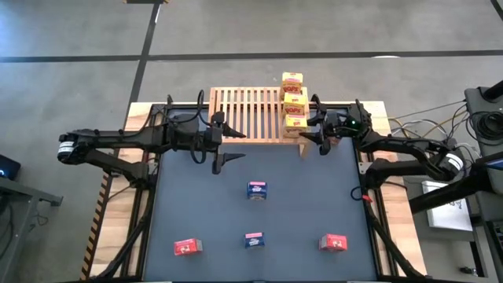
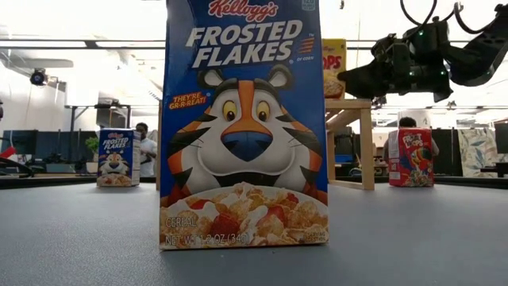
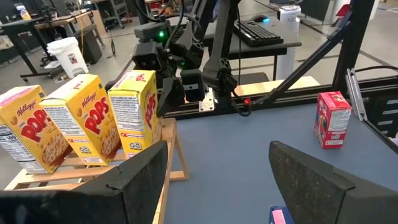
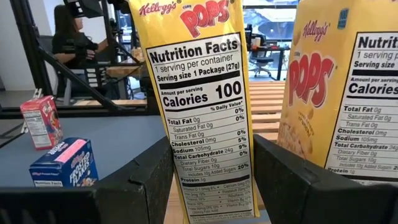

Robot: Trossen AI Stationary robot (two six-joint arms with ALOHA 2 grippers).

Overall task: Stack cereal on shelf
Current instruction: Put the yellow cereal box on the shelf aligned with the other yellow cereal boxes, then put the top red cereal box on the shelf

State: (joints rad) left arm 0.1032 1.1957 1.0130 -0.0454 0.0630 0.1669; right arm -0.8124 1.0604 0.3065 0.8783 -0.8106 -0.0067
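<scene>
Three yellow boxes (image 1: pixel 294 101) stand on the shelf (image 1: pixel 246 112). Right gripper (image 4: pixel 211 186), jaws half-open astride the nearest yellow box (image 4: pixel 199 106), grip unclear. Left gripper (image 3: pixel 217 180), jaws wide, empty, beside the shelf. Boxes look light, stiff, crushable cardboard: pinch the narrow sides.

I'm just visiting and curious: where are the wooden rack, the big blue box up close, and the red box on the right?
wooden rack (image 1: pixel 245 112): high view, bare slats.
blue box (image 2: pixel 242 119): low view, front panel.
red box (image 1: pixel 333 243): high view, top face.

Two black jointed arms (image 1: pixel 149 140) with looping cables and green lights.
</scene>
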